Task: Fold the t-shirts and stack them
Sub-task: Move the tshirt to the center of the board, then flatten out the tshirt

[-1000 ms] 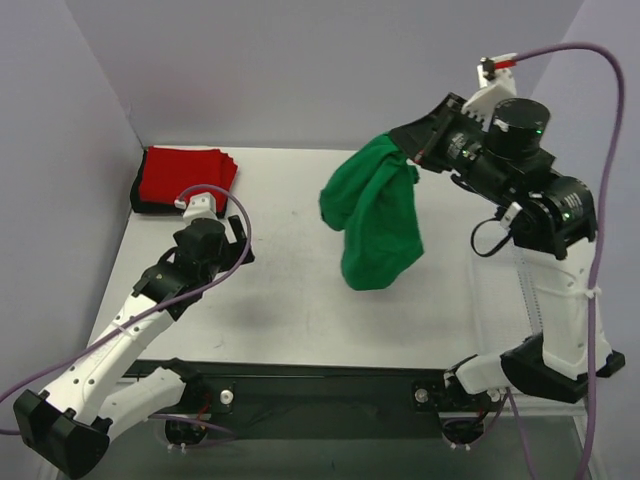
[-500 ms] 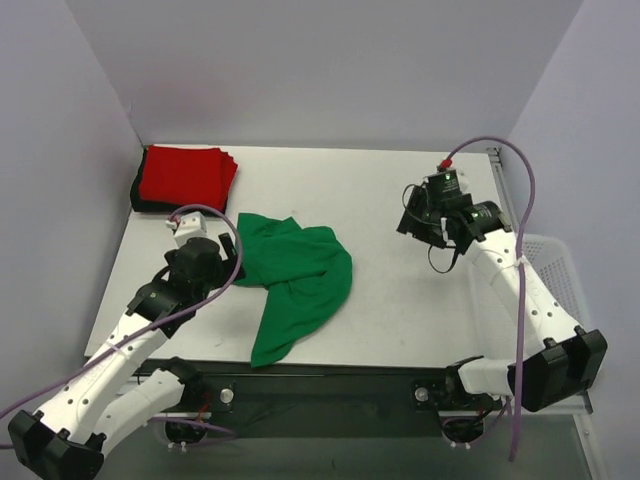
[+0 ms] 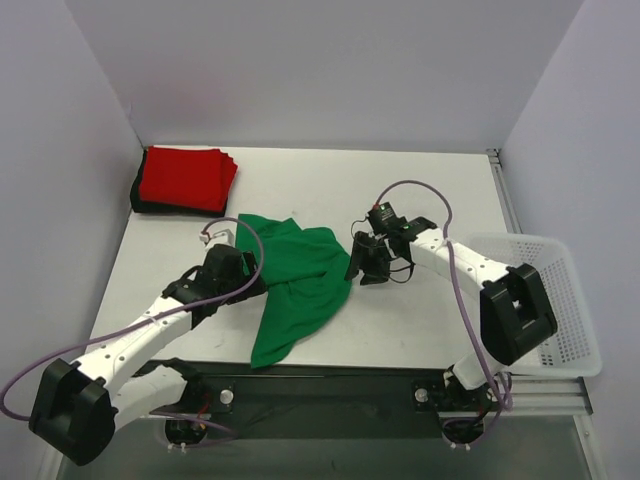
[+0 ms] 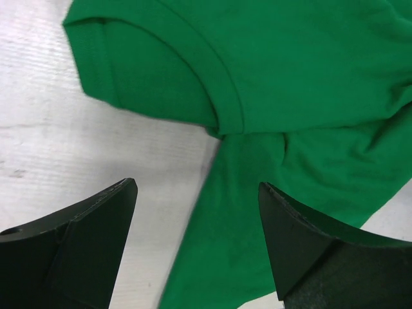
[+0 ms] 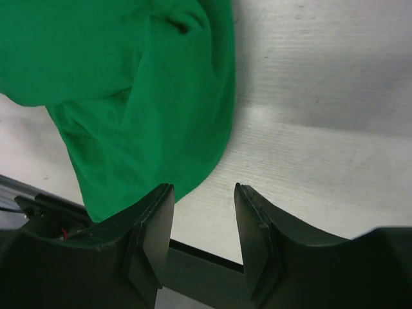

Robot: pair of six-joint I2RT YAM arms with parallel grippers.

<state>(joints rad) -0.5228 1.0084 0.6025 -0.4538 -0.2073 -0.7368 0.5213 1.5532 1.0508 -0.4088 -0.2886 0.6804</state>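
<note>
Step in hand, by my read: spreading the green t-shirt [image 3: 300, 285] flat before any fold. It lies crumpled on the table [image 3: 420, 190] just left of centre, w/ a tail running toward 6 o'clock, near the front edge. A folded red t-shirt [image 3: 185, 178] sits on a black one [image 3: 138, 200] at 10 o'clock; that's your stack.

L gripper [image 3: 240, 268] is at the shirt's 9 o'clock edge, jaws wide apart, holding nothing. R gripper [image 3: 365, 262] is at its 3 o'clock edge, jaws part-open w/ a narrow gap, also empty.

Next, I'd say you need a pinch on each side of the cloth, then pull apart to open it out. Pick a hem or corner, not a bunched layer.

Views: L wrist cam shows a stitched band [image 4: 225, 84] (sleeve hem or collar, can't tell), which the top cam doesn't resolve; it's a decent grab target at 12 o'clock of the fingers [image 4: 84, 238]. R wrist cam shows a rounded fold just beside its L finger and bare table in the gap. Only the top cam gives the stack, the white basket [image 3: 560, 250] at 3 o'clock and the shirt's whole outline.
</note>
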